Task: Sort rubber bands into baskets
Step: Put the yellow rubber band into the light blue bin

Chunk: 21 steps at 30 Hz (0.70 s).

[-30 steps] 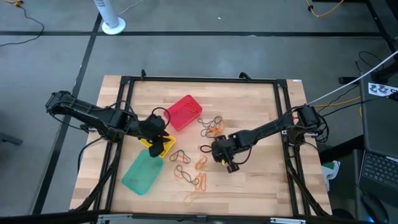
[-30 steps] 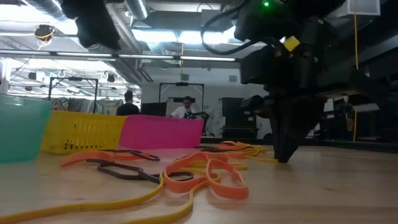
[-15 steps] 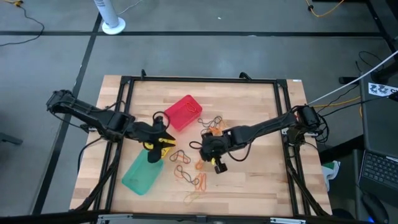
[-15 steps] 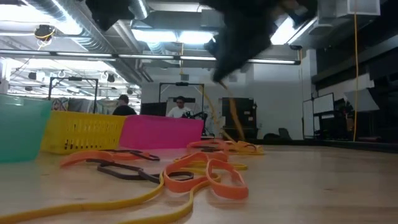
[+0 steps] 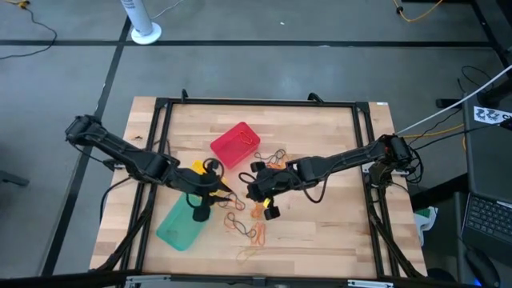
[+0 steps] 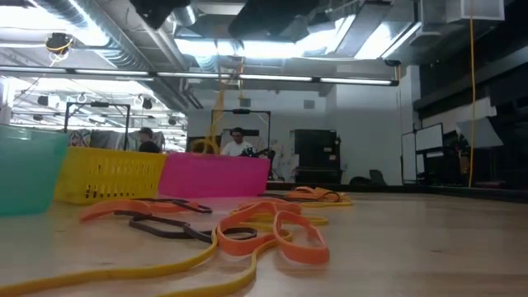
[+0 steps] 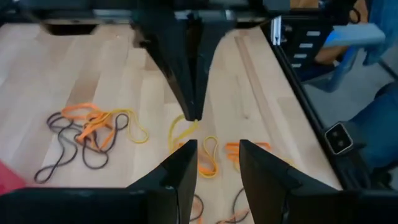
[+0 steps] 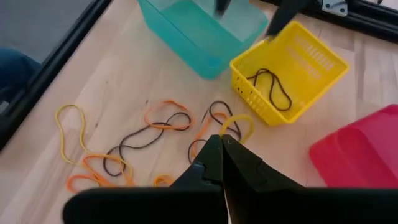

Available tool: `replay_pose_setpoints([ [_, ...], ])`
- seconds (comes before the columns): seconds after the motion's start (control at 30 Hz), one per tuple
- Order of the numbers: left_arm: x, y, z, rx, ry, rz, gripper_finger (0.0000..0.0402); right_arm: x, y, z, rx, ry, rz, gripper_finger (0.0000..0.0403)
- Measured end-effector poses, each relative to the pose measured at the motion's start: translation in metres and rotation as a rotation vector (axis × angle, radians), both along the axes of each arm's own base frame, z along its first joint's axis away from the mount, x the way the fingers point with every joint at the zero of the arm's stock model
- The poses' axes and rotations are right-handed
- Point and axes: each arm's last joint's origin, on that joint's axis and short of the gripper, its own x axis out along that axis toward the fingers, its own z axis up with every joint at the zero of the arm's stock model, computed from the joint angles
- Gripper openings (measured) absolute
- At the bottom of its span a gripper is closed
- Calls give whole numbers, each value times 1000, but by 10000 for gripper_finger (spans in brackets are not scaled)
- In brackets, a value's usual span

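Right gripper [image 8: 222, 142] clamped on yellow rubber band [image 8: 238, 124], band partly hidden beneath fingers, left gripper [image 7: 214, 163] parted, three baskets, yellow basket [image 8: 291, 70] beyond holding one dark band [image 8: 272, 87]

Baskets [image 5: 234, 144] and loose rubber bands [image 5: 244, 226] crowd the table's [image 5: 328, 232] middle; its right side lies bare.

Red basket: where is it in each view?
High: red basket mid-table, between the arms.
Low: left of centre, right of the yellow basket.
Left wrist: only a red sliver at the edge, probably it.
Right wrist: at the edge.
Landmark: yellow basket, beside it.
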Motion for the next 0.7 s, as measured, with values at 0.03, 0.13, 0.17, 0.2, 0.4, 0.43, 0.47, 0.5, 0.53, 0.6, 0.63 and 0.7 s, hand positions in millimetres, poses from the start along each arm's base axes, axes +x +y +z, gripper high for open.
replay_pose_setpoints([
  [0.03,3,-1,-3,17,5,-4,115,0,0,1,1,-3,0,1],
  [0.13,10,-3,-11,74,21,-13,115,0,0,1,2,-6,1,1],
  [0.17,12,-4,-14,95,29,-7,115,0,0,1,2,-8,1,1],
  [0.2,13,-4,-17,116,34,-1,115,1,0,1,3,-11,1,1],
  [0.4,22,-6,-26,189,40,-8,115,1,0,2,5,-17,1,1],
  [0.43,24,-7,-27,195,33,-6,115,1,0,2,6,-21,2,1],
  [0.47,25,-7,-28,206,31,-3,115,1,0,2,7,-23,1,1],
  [0.5,27,-7,-30,215,31,-2,115,1,0,2,7,-24,1,1],
  [0.53,28,-7,-31,221,32,2,115,2,0,3,8,-29,2,1],
  [0.6,32,-7,-33,227,21,9,115,2,1,3,15,-35,8,1],
  [0.63,33,-7,-34,231,19,9,115,2,1,4,16,-39,8,1],
  [0.7,36,-7,-35,239,9,7,115,2,1,4,16,-41,7,1],
])
